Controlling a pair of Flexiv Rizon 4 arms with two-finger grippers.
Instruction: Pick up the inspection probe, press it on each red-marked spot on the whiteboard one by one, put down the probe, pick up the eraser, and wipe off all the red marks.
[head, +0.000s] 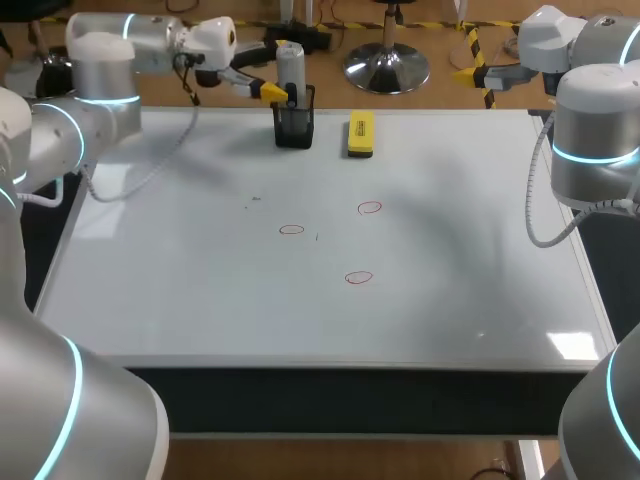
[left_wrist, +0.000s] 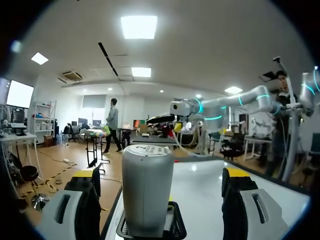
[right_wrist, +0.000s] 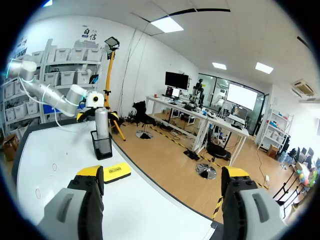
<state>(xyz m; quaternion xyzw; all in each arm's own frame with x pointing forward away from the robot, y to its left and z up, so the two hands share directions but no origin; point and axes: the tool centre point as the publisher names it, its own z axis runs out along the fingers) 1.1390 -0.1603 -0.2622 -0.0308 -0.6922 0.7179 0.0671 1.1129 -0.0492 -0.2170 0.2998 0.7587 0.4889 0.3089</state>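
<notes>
Overhead, my left arm comes in from the left along the far edge of the whiteboard (head: 450, 300), its left gripper (head: 284, 94) level with the grey probe (head: 290, 62). The probe stands upright in a black mesh holder (head: 294, 128). The yellow eraser (head: 361, 134) lies just beside the holder. Three red marks ring the middle of the board: one (head: 291, 230) nearest the holder's side, one (head: 370, 208) below the eraser, and one (head: 359, 278) closest to me. My right gripper (head: 478, 68) hangs off the board's far right corner, well apart from all of it. From the left wrist, the left gripper (left_wrist: 161, 174) has its jaws released and spread wide. The probe (left_wrist: 147, 192) stands between them in its holder (left_wrist: 172, 231), with a gap on either side and neither finger touching it. My right arm (left_wrist: 225, 106) shows across the board beyond. From the right wrist, the right gripper (right_wrist: 162, 172) is likewise released, with nothing between its fingers. Ahead of it lies the eraser (right_wrist: 110, 172). Beyond that the probe (right_wrist: 101, 122) rises from the holder (right_wrist: 102, 146), with my left arm (right_wrist: 50, 95) beside it. A faint red mark (right_wrist: 38, 193) shows on the board near one finger.
</notes>
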